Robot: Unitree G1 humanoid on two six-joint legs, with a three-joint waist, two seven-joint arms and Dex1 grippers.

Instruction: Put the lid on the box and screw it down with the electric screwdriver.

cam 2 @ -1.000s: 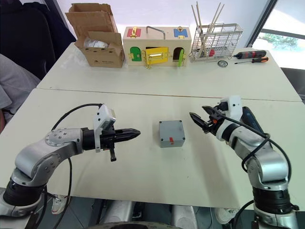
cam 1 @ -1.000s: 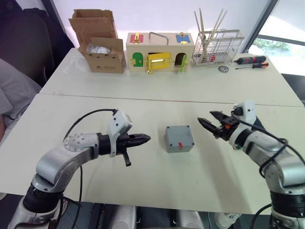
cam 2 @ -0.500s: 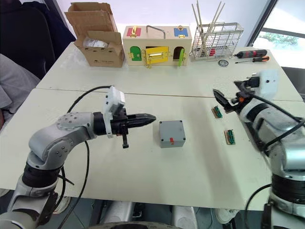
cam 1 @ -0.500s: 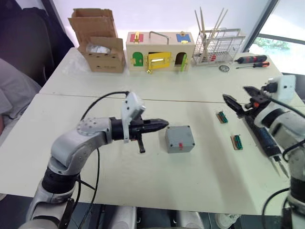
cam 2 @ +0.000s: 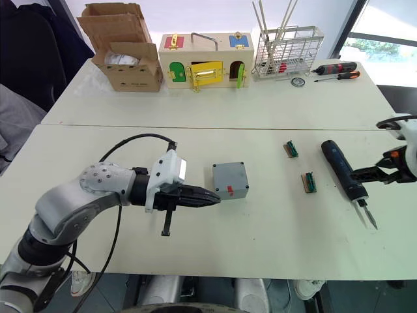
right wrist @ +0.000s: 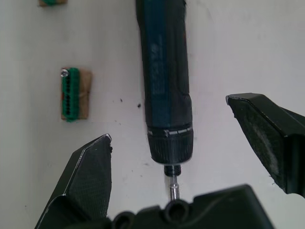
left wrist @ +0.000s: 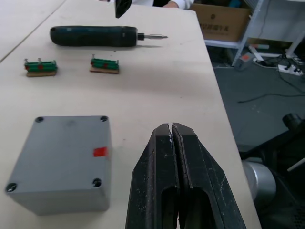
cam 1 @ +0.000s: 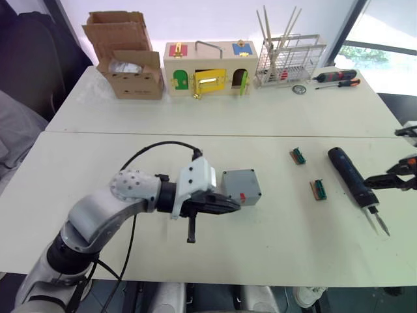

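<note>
The grey box [cam 1: 240, 186] sits mid-table, and the face with corner screw holes [left wrist: 62, 157] carries a small red label. I cannot tell the lid apart from the box. My left gripper [cam 1: 236, 207] is shut and empty, its tips just off the box's near side, a small gap showing in the left wrist view. The dark blue electric screwdriver [cam 1: 352, 176] lies flat on the right, bit towards the near edge. Above its bit end, my right gripper [right wrist: 167, 119] hangs wide open, one finger [cam 2: 371, 173] beside the screwdriver's collar.
Two small green terminal blocks [cam 1: 298, 156] [cam 1: 319, 189] lie between the box and the screwdriver. Along the far table stand a cardboard carton [cam 1: 127, 62], a wooden box with coloured doors [cam 1: 207, 68], a wire rack [cam 1: 290, 60] and red-and-black hand screwdrivers [cam 1: 335, 77].
My left gripper, still shut, has travelled right to the box's near side. My right arm has swung away from the box out to the right, over the screwdriver. The camera has shifted.
</note>
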